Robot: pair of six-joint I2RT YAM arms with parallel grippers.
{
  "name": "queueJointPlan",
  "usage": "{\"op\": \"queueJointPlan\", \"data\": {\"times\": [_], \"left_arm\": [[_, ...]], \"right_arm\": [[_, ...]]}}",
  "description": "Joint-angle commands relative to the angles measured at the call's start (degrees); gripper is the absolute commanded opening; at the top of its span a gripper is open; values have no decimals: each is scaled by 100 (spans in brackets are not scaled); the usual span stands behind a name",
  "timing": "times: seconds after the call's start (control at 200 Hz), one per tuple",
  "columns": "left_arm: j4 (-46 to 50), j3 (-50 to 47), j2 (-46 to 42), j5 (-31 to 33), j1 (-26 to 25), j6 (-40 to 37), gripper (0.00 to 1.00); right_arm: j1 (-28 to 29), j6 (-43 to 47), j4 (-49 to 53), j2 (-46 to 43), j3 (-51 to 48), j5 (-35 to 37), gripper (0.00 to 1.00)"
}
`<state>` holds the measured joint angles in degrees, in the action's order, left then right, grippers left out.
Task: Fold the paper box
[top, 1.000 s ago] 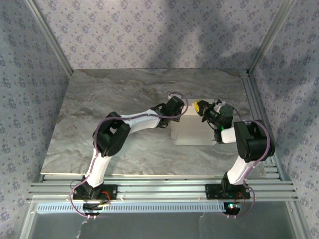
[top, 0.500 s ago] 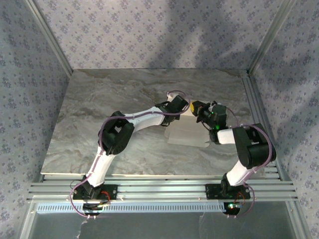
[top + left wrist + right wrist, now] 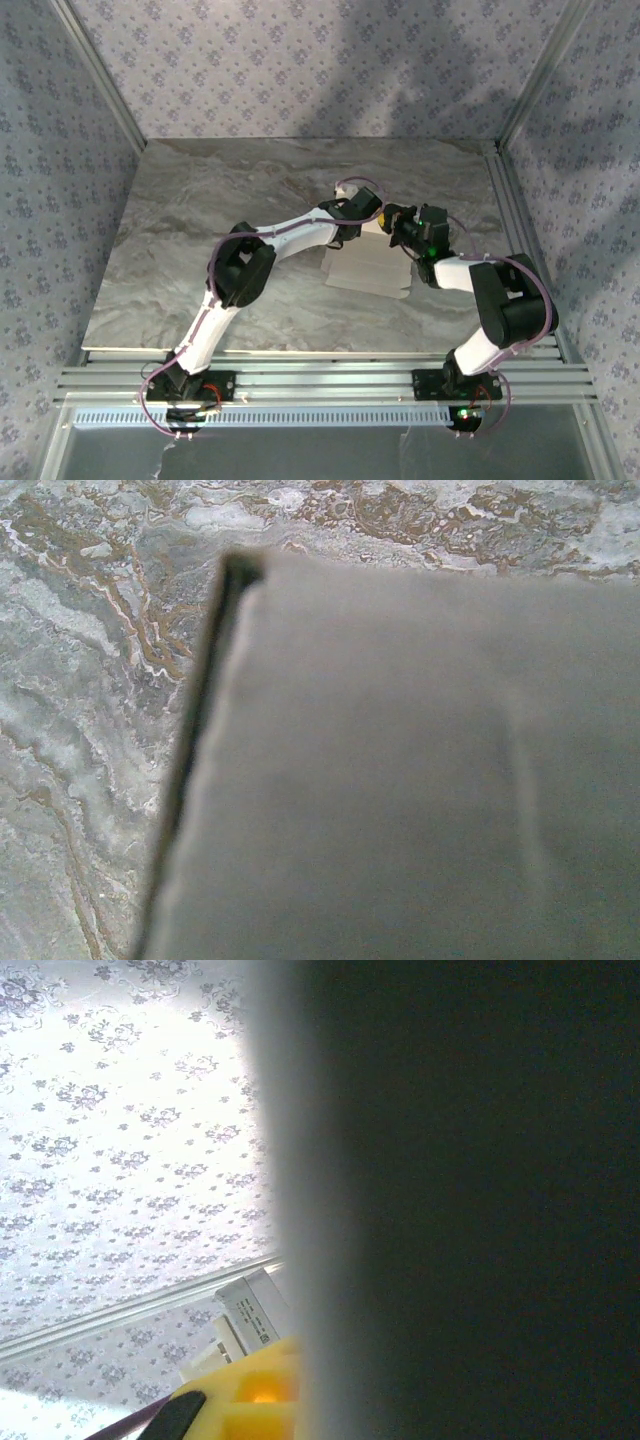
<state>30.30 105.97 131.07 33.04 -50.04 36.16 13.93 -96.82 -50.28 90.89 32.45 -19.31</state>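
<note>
**Obs.** Paper box (image 3: 365, 270) lies on worktop (image 3: 200, 220), right of centre, about midway btw near and far edges. It looks like a flattish white slab, and the near-right edge shows a small tab/notch. Can't tell whether the far flap is seated.

**Hands.** Left hand (image 3: 372, 218) and right hand (image 3: 392, 222) meet nose to nose at the box's far edge, just beside each other. Both are clenched. Fingers are hidden by card in the left wrist view and only a bit of yellow finger shows in the right, so can't confirm whether card is pinched or the hands just press on it.

**Wrist views.** Left wrist: a pale panel of the box (image 3: 400, 780) sits v. close to the lens, with a dark edge along its left side and marble beyond. Right wrist: a dark blurred sheet (image 3: 480, 1210) sits against the lens, prob. a box panel, w/ wallpaper behind.

**Step (judged).** Not yet late stage: box is still open and mostly unfolded, and work is on the far panel, i.e. folding it along a crease.

**Next move needs.**
- Hold the body steady w/ one hand while the other folds the far panel along its crease.
- Keep force light, since thin card buckles.
- Risk: the box slides on the smooth marble unless pinned.
</note>
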Motion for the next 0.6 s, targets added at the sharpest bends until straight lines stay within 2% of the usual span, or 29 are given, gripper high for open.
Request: {"op": "queueJointPlan", "data": {"times": [0.0,0.075,0.17,0.235,0.31,0.395,0.595], "left_arm": [[534,117,161,571,106,3,0],[502,75,147,546,113,-81,0],[519,27,121,559,125,-195,0],[505,-83,48,546,158,-230,0],[477,-273,-83,538,218,-240,0],[426,-495,-230,585,273,-341,0],[312,-1145,-650,754,473,-400,0]], "right_arm": [[9,-66,742,-1,85,-112,0],[-20,-3,1085,-82,200,-160,0],[-104,255,1748,-372,420,-187,28],[-192,613,2514,-721,677,-154,41],[-340,1056,3388,-1117,999,-109,52],[-532,1282,3999,-1436,1205,-164,56],[-875,1161,4272,-1841,1098,-234,56]]}}
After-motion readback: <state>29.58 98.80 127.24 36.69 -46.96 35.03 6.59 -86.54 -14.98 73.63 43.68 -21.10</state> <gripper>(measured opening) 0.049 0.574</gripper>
